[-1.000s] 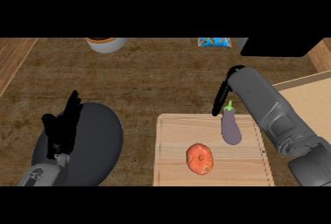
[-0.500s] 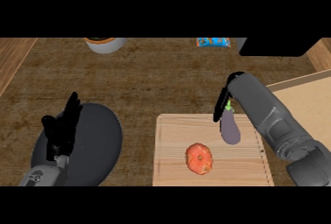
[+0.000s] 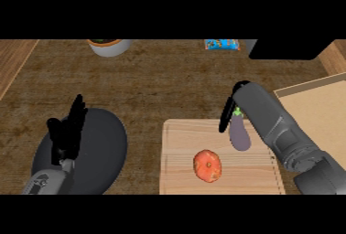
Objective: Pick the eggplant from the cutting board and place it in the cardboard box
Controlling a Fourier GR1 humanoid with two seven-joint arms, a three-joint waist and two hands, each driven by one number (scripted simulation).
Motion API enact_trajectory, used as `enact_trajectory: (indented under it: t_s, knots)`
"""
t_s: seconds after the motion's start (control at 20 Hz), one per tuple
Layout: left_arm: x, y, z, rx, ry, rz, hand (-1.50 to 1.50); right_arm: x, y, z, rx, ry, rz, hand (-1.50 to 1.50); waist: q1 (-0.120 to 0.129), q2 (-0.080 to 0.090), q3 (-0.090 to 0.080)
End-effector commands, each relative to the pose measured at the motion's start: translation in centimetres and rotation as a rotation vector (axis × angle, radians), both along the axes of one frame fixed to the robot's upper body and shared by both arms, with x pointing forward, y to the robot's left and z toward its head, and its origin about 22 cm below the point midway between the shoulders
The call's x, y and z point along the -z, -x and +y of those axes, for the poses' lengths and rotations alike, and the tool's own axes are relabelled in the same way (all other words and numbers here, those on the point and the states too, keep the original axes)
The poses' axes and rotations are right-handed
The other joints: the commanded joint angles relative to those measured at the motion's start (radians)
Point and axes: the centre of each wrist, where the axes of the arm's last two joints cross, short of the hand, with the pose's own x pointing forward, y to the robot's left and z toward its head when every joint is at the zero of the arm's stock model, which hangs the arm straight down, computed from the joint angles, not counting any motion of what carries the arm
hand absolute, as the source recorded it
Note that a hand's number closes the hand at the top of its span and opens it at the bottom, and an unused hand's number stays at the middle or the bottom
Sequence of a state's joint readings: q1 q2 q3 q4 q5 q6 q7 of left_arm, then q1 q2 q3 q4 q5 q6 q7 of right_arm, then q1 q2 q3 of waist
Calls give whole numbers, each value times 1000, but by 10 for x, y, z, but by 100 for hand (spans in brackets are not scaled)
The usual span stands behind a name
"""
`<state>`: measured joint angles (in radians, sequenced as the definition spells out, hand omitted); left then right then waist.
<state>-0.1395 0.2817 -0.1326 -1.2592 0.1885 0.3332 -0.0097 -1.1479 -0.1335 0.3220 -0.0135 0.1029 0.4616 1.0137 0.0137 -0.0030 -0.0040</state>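
A purple eggplant [image 3: 239, 135] with a green stem lies on the right part of the wooden cutting board [image 3: 182, 137]. My right hand [image 3: 227, 111] hangs just over and left of its stem end, with straight black fingers pointing down beside it; the grey forearm hides most of the hand. I cannot tell whether the fingers touch the eggplant. The cardboard box [image 3: 315, 94] sits at the right edge, behind my right arm. At the lower left, my left hand [image 3: 68, 129] rests open with its fingers up.
An orange-red tomato [image 3: 208, 165] lies on the board's middle. A dark round plate [image 3: 101, 151] sits under my left hand. At the back stand a white pot [image 3: 109, 46], a blue packet [image 3: 222, 44] and a black block [image 3: 290, 48].
My right hand has sunk a little closer to the eggplant's stem end. The eggplant, tomato and left hand have stayed put.
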Motion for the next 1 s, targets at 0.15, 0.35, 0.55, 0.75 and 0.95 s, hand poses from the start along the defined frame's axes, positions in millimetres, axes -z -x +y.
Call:
enact_trajectory:
  t_s: [0.15, 0.35, 0.55, 0.75, 0.95]
  knots:
    - [2, 10, -8, 25, -10, -6, 0, 16, 8, -7, 39, 60, 78, -150, 10, 10, 4]
    - [-1, 9, 26, -10, -6, -3, 0, 38, 22, -17, -20, -12, 66, 150, -7, 4, 4]
    - [-6, -5, 0, 17, 19, 11, 0, 27, 16, 3, -62, 30, -99, 150, 4, 9, 4]
    - [-6, -4, -14, 8, 3, -8, 0, 22, 14, -2, -87, 41, -87, 150, 4, 9, 4]
    - [13, 17, 15, -68, -4, 65, 0, 4, 19, 30, -618, -166, -345, 150, -72, -60, 10]
